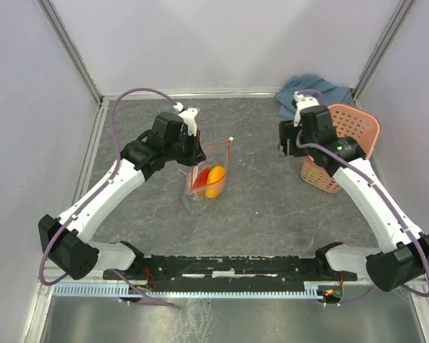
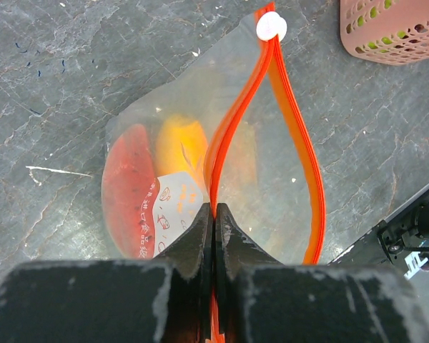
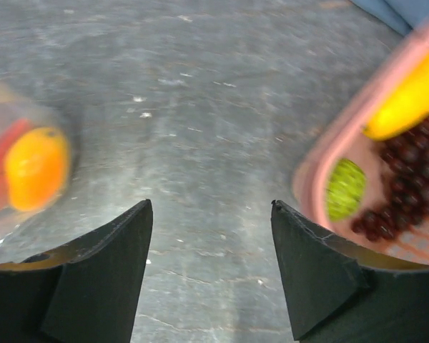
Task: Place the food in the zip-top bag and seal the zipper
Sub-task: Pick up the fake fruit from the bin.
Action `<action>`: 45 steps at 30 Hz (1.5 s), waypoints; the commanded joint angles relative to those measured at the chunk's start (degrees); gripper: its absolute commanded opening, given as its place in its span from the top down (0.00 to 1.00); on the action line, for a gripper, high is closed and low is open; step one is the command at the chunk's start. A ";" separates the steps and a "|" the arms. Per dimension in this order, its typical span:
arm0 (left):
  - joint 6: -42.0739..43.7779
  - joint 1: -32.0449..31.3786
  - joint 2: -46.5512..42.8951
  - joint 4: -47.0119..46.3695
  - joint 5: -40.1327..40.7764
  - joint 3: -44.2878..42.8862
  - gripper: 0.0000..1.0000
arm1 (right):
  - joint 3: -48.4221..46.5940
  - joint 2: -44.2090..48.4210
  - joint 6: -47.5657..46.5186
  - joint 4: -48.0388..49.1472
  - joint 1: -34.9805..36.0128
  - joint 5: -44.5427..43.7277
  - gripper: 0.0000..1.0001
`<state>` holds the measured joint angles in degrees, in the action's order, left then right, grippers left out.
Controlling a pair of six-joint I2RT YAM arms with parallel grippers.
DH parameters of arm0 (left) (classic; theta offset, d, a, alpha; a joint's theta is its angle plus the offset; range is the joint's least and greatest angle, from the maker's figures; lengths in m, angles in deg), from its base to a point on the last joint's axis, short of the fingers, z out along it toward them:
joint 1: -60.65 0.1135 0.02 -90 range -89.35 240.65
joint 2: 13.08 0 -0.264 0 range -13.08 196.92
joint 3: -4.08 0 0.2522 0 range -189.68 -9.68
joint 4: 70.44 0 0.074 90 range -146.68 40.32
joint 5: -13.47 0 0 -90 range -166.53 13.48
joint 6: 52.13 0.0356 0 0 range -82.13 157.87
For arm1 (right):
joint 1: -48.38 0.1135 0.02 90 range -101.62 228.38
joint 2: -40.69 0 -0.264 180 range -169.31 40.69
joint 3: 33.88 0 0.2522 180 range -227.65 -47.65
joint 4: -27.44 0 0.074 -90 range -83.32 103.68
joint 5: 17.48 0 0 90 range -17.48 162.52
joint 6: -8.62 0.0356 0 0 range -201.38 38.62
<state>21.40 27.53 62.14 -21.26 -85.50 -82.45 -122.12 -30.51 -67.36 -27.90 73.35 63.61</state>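
No word, brand or number can be read in any view. The only print is a white patch on the side of the clear bag, seen from the left wrist. It carries small orange-red marks that may be tiny drawings or characters, but they are too small and creased to make out.
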 commanded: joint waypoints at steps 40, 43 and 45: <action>3.02 -0.02 0.25 -2.06 0.94 -1.41 0.97 | 13.54 -21.32 12.01 9.24 -35.37 17.08 0.12; 3.02 -0.01 0.51 -2.05 0.73 -1.40 0.97 | 13.86 -21.85 12.06 9.31 -35.35 16.66 0.11; 3.02 -0.10 0.54 -2.02 0.63 -1.41 0.97 | 13.79 -22.69 11.93 9.46 -35.28 16.37 0.09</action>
<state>21.40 27.53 62.39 -21.24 -84.19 -82.45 -108.53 -52.19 -55.66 -20.30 38.07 80.16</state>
